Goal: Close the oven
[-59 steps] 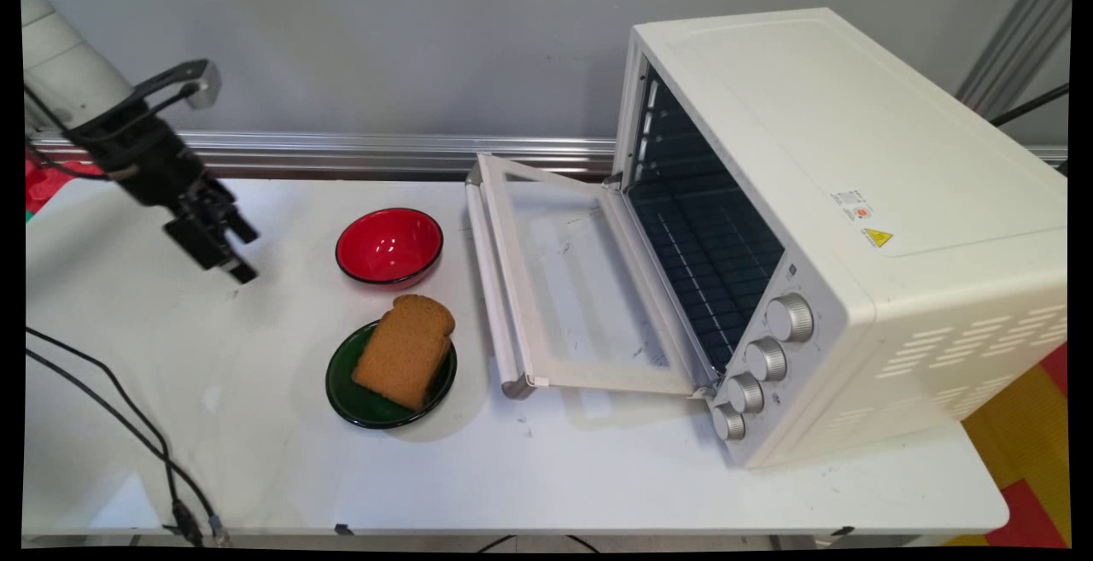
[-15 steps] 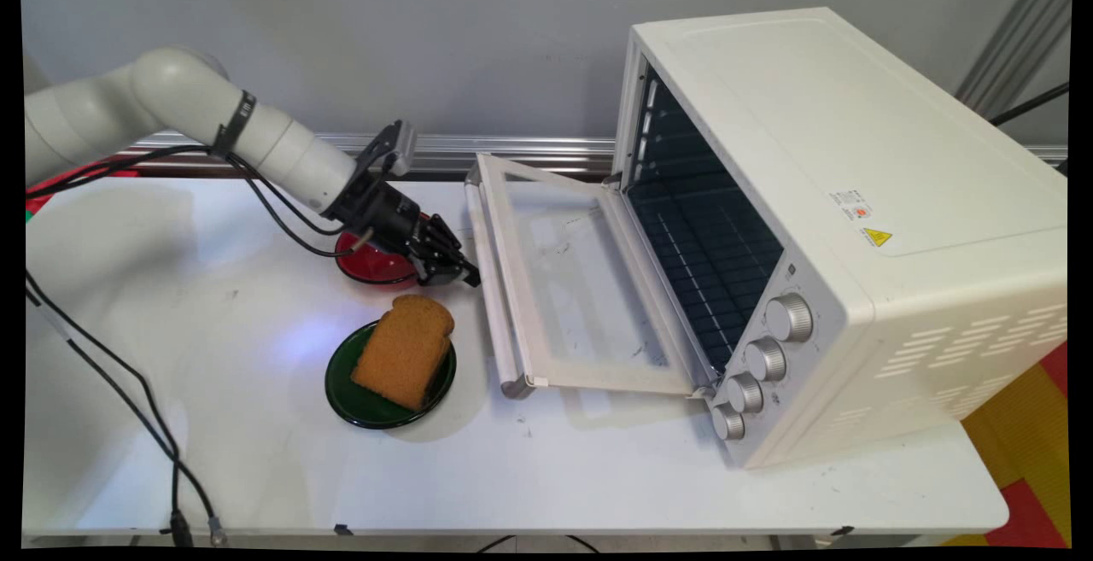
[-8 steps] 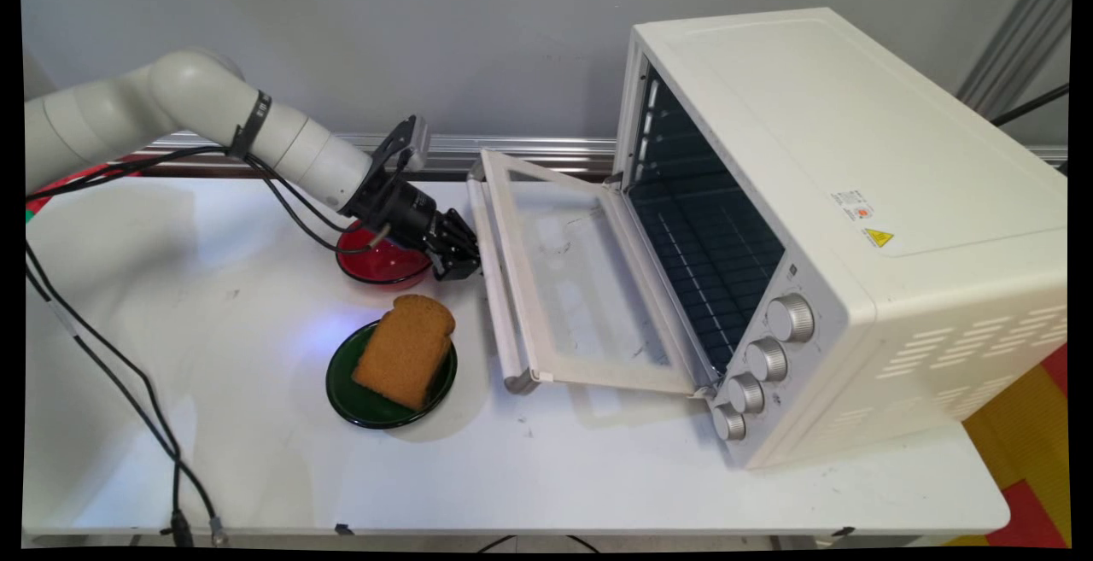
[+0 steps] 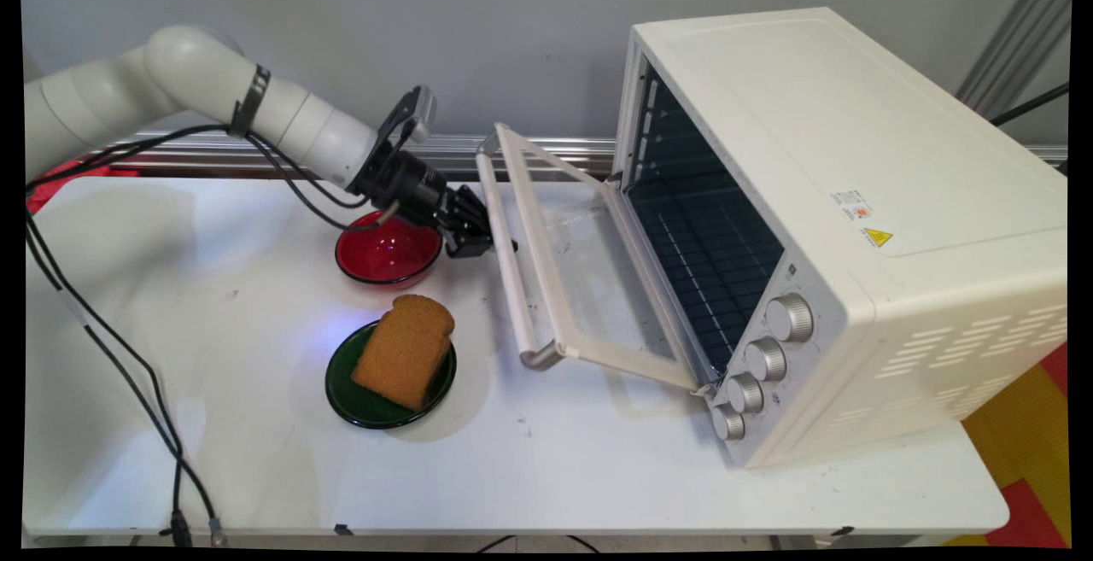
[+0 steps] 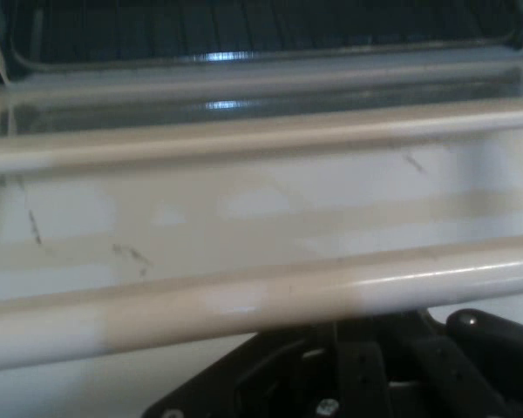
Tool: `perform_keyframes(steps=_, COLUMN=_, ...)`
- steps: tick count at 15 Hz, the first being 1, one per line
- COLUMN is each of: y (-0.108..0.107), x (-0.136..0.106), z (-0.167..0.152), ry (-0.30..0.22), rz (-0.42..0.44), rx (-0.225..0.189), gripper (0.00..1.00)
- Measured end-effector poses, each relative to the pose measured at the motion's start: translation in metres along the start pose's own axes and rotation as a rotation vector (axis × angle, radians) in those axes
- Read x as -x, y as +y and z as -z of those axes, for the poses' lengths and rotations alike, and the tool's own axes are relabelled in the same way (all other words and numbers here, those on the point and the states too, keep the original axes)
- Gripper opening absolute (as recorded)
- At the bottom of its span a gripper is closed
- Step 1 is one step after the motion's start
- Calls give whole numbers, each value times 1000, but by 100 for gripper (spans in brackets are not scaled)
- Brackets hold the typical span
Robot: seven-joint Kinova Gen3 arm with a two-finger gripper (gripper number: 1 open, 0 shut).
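One change: the toaster oven's (image 4: 854, 202) door (image 4: 589, 288) has swung up from flat to partway tilted in the last half second.
Arm: you see it reaching low from the left, above the red bowl (image 4: 388, 254).
Gripper (image 4: 478, 241): against the door handle (image 4: 504, 254); you cannot tell its opening.
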Motion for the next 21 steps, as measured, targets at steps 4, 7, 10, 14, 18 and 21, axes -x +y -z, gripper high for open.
perform_keyframes(steps=4, y=0, x=-20, z=6, ry=38, rz=-4, rx=-5, gripper=0)
perform_keyframes(steps=7, y=2, x=-35, z=7, ry=67, rz=-5, rx=-7, gripper=0)
perform_keyframes(steps=10, y=3, x=-47, z=5, ry=91, rz=-6, rx=-8, gripper=0)
perform_keyframes(steps=14, y=4, x=-60, z=3, ry=112, rz=-16, rx=-7, gripper=0)
perform_keyframes(steps=18, y=6, x=-68, z=3, ry=118, rz=-38, rx=1, gripper=0)
perform_keyframes(steps=21, y=8, x=-74, z=3, ry=121, rz=-56, rx=9, gripper=0)
